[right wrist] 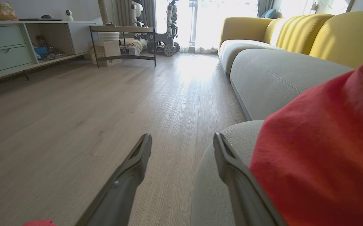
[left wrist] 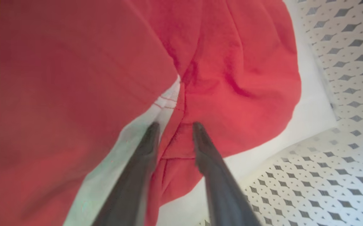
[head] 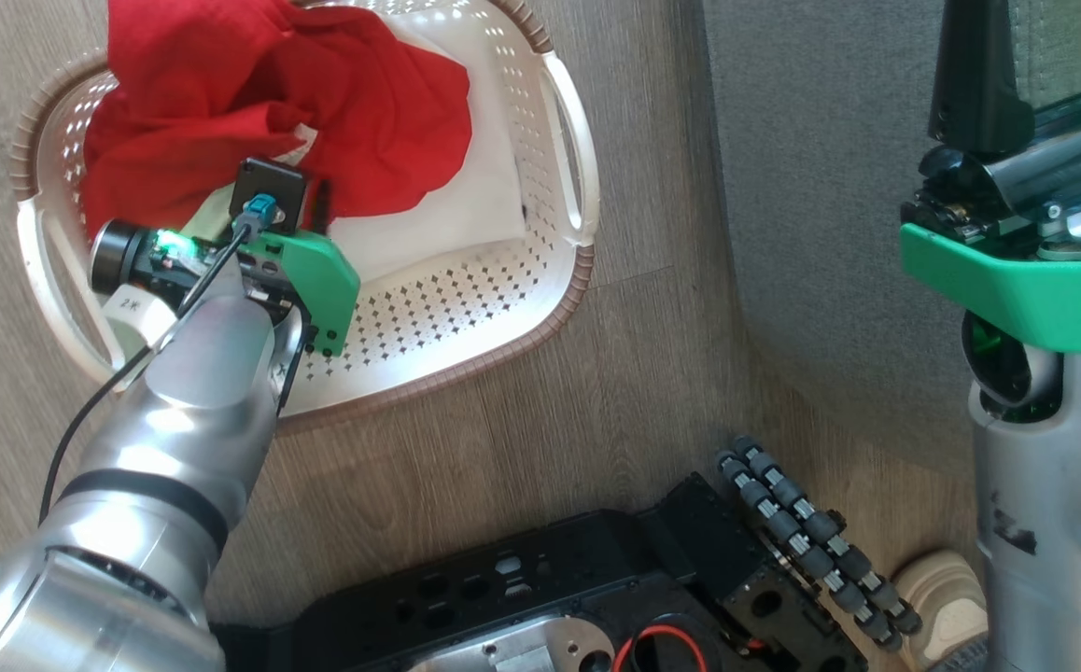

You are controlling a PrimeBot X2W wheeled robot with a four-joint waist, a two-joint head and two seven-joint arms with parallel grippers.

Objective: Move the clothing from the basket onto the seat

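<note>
Basket (head: 554, 308): on the floor (head: 522, 448), upper left of the head view; long axis across that view, a handle (head: 570, 140) at each end; right end near the seat, not touching it
Clothing (head: 270, 103): crumpled red heap in the basket's left and far part; long axis across the basket, a rounded lobe pointing toward the right handle; in the left wrist view a white edge with red stitching runs slantwise past the left fingertip
Left tool (left wrist: 176, 125): down inside the basket, pointing into the heap; fingers parted by a narrow gap, tips against the red cloth, a red fold lying in the gap; no firm pinch shows
White cloth (head: 475, 196): flat under the red heap, covering the basket's right half
Seat (head: 830, 233): grey; its edge runs down the head view, slanting rightward
Right tool (right wrist: 181, 138): fingers wide apart, nothing between them; pointing along the floor beside the seat's front; right finger just beside the seat's rounded edge
Red piece (right wrist: 319, 150): lying over the seat, close beside the right finger
</note>
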